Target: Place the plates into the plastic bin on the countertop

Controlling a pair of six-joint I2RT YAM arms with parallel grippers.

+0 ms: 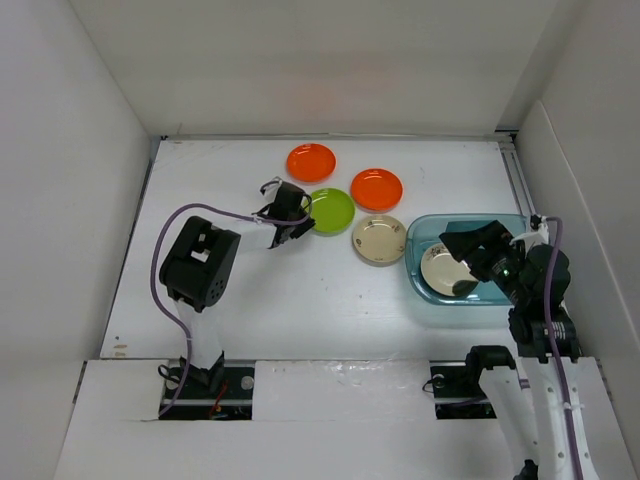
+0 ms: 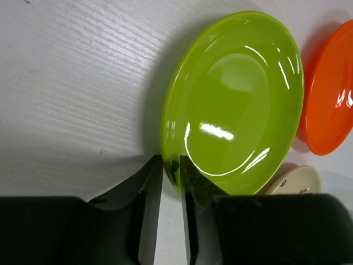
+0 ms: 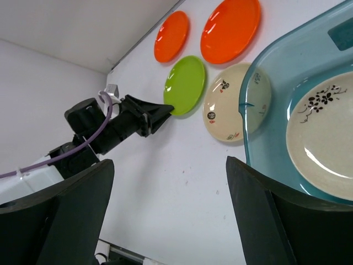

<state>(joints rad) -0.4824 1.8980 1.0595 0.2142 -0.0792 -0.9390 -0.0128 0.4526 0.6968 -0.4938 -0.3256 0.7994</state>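
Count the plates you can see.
5: the far orange plate, the nearer orange plate to its right, the lime green plate in the left hand, one cream plate left of the bin, another cream plate inside it. More may hide beneath.

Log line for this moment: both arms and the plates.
left gripper: shut on lime green plate rim | right gripper: open, over plastic bin | in bin: cream plate | on countertop: two orange plates, second cream plate

Five plates show: two orange plates, one lime green plate, two cream plates, both with dark markings. No black plate can be made out. One plastic bin. Two robot arms.
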